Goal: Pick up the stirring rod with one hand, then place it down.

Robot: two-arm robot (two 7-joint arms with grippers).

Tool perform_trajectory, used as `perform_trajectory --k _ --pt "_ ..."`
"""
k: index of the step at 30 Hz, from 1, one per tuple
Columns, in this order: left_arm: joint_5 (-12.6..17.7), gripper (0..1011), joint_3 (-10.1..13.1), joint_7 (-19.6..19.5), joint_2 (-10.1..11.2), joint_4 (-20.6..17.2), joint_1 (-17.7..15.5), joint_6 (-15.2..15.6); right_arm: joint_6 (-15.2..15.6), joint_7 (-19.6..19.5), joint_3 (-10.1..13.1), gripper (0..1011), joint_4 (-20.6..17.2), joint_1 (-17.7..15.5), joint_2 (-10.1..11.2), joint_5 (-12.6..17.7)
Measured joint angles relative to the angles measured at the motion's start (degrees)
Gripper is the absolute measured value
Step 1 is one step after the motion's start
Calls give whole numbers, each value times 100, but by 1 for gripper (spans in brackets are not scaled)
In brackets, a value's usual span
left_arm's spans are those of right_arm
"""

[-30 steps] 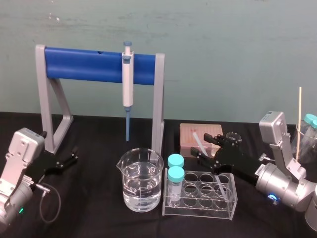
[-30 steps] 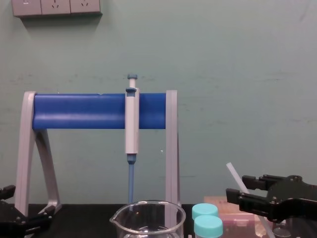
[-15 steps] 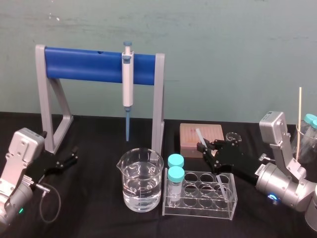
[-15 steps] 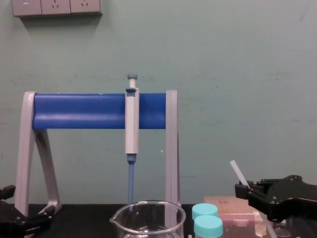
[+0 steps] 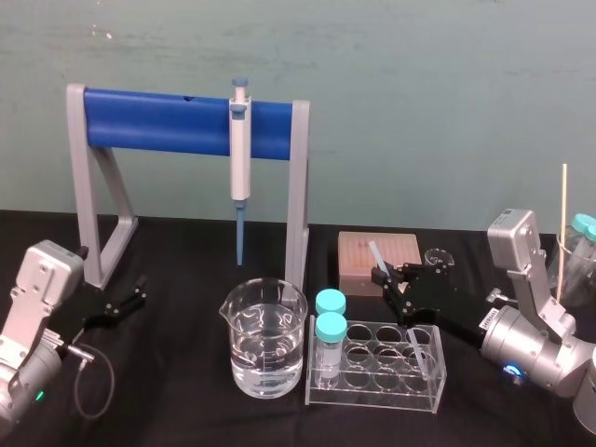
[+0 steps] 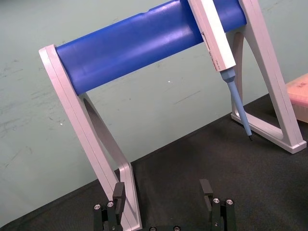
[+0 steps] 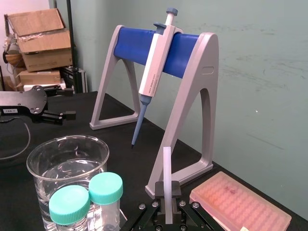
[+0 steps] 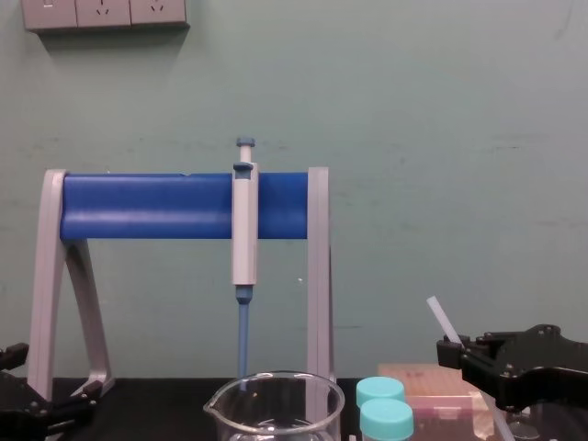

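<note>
From the head view, the right gripper (image 5: 384, 277) sits right of centre in the lower half, clamped on the rod (image 5: 373, 252). The rod leans. Its top pokes up and left in front of the pink tip box (image 5: 358, 259), and its lower part runs down into the right end of the clear rack (image 5: 372, 396). Two teal-capped vials (image 5: 330, 328) stand at the rack's left end, and a beaker (image 5: 264, 340) with water in it is just left of them. The left gripper (image 5: 138, 293) is at the lower left, fingers apart and holding nothing, near the foot of the stand (image 5: 102, 219). A pipette (image 5: 240, 154) hangs from the stand's blue bar.

In the left wrist view, the left gripper's two fingers stand wide apart over the black table (image 6: 202, 154) with nothing between them (one finger is right in front of the stand's leg).

In the right wrist view, the rod stands upright, pinched between the right gripper's fingers. The beaker and vials are near to one side, the tip box to the other, and the stand and pipette are behind.

From the chest view, the right gripper is at the lower right, with the rod's top slanting up and left out of it. The left gripper is in the lower left corner
</note>
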Motion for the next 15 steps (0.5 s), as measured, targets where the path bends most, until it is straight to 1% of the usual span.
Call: perform_trajectory --k 5,9,15 --pt "0 1000 0 0 0 0 0 0 2 2 12 72 -5 -6 -5 11" --pt "0 1000 0 0 0 0 0 0 8 39 99 72 -66 -61 -27 104" --pt "0 1000 0 0 0 0 0 0 -11 48 182 71 -219 -141 -21 168"
